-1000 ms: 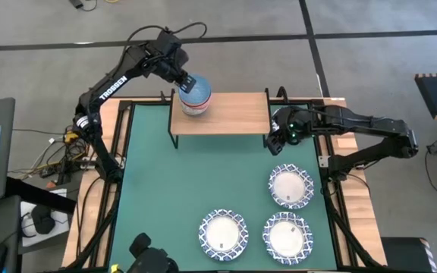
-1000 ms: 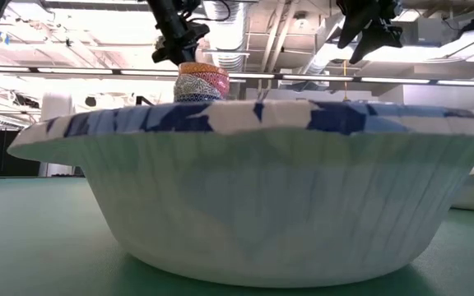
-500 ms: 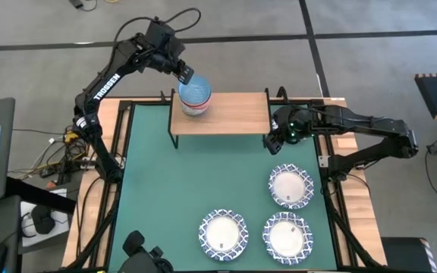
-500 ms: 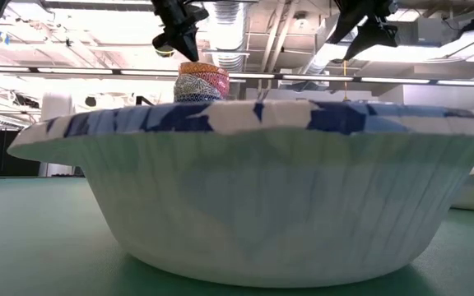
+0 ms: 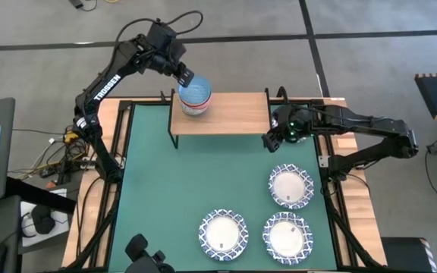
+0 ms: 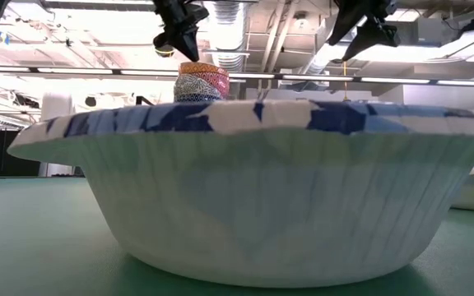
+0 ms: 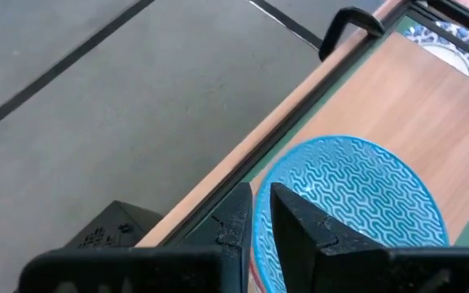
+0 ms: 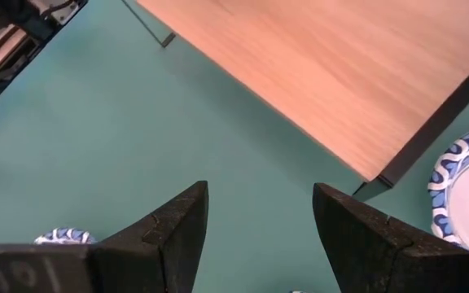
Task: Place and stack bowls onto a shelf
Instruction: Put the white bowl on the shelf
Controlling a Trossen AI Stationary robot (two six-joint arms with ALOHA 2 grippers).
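Observation:
A stack of small bowls, the light blue one on top, stands on the left end of the light-wood shelf. In the low view the stack shows red and patterned sides. My left gripper hovers just above and beyond the stack's far-left rim; its fingers are open by a narrow gap. My right gripper is open and hangs over the mat off the shelf's right end. Three wide white bowls rest on the mat.
One wide bowl fills the low view close to the camera. The shelf's middle and right part is bare wood. The green mat has free room on its left half. A black frame borders the mat.
My left gripper has risen off the stack's top bowl and drawn back toward the table's far-left corner. The stack has stayed in place on the shelf.

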